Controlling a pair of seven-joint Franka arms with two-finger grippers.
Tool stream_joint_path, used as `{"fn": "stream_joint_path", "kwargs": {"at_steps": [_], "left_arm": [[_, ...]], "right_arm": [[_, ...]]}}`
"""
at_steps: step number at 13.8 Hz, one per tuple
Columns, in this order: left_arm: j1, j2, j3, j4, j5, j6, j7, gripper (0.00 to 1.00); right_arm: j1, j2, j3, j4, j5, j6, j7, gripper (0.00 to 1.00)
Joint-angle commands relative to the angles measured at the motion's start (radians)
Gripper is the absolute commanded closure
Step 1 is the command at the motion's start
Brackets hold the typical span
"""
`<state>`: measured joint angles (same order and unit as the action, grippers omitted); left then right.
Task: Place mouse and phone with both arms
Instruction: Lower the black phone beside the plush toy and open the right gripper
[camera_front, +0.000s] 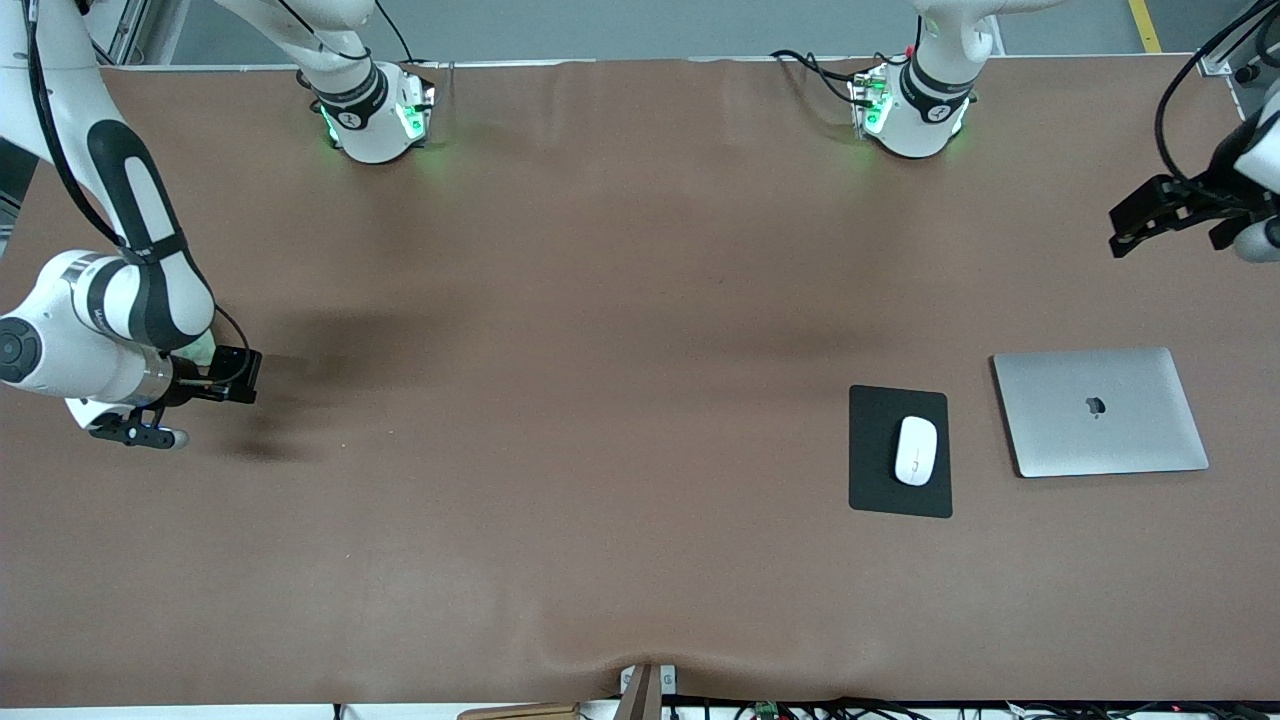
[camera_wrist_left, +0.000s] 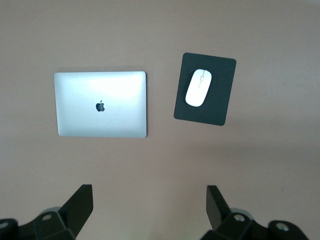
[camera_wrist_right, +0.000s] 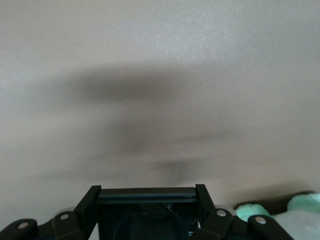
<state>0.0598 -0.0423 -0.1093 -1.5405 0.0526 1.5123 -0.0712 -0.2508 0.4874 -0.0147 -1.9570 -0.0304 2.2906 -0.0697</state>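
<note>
I'm looking down on the brown desk (camera_front: 600, 330) from the front view, and the mouse (camera_front: 915, 450) sits on a black pad (camera_front: 899, 495) toward the left arm's end of the desk. The pad lies just beside a closed silver laptop (camera_front: 1100, 412), apart from it, with the laptop closer to that end's edge. In the left wrist view I get the same group from above: mouse (camera_wrist_left: 199, 87) lying a little slanted on the pad (camera_wrist_left: 205, 112), laptop (camera_wrist_left: 101, 104) flat with its logo up.

My left tool (camera_front: 1160, 215) hangs in the air over the left arm's end of the desk, near its edge. In its wrist view the two black fingers (camera_wrist_left: 80, 205) stand wide apart with nothing between them.

Over at the right arm's end, my right tool (camera_front: 232, 375) is low over bare desk. The right wrist view shows its fingers (camera_wrist_right: 89, 205) clamped on either side of a black, flat-edged thing, the phone (camera_wrist_right: 146, 194); I see only its dark edge, so no lenses. From the front it shows as a small black block (camera_front: 240, 372) at the tool's tip, with a shadow on the desk beside it.
</note>
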Motion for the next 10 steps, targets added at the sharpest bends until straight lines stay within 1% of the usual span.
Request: {"fn": "stream_joint_path", "kwargs": {"at_steps": [1, 3, 4, 5, 6, 7, 8, 10], "left_arm": [[-0.086, -0.025, 0.075, -0.016, -0.017, -0.027, 0.013, 0.0], [-0.095, -0.024, 0.065, -0.016, -0.023, -0.027, -0.012, 0.0], [-0.097, -0.021, 0.062, -0.016, -0.03, -0.027, -0.015, 0.0], [-0.098, -0.018, 0.06, -0.018, -0.037, -0.027, -0.015, 0.0], [-0.098, -0.011, 0.059, -0.016, -0.048, -0.027, -0.013, 0.0], [-0.104, -0.01, 0.054, -0.016, -0.049, -0.027, -0.012, 0.0], [-0.104, -0.01, 0.04, -0.016, -0.048, -0.027, -0.013, 0.0], [-0.103, -0.01, 0.039, -0.016, -0.048, -0.027, -0.013, 0.0]], "right_arm": [[-0.042, 0.037, 0.024, 0.004, -0.02, 0.029, -0.016, 0.76], [-0.042, 0.049, 0.024, 0.004, -0.02, 0.03, -0.03, 0.69], [-0.041, 0.06, 0.024, 0.004, -0.02, 0.039, -0.03, 0.6], [-0.039, 0.069, 0.024, 0.004, -0.02, 0.049, -0.032, 0.42], [-0.039, 0.075, 0.022, 0.004, -0.02, 0.059, -0.032, 0.1], [-0.036, 0.076, 0.024, 0.006, -0.02, 0.059, -0.03, 0.0], [-0.027, 0.068, 0.024, 0.012, -0.02, 0.05, -0.027, 0.0], [-0.013, 0.024, 0.024, 0.016, -0.02, 0.032, -0.024, 0.0]]}}
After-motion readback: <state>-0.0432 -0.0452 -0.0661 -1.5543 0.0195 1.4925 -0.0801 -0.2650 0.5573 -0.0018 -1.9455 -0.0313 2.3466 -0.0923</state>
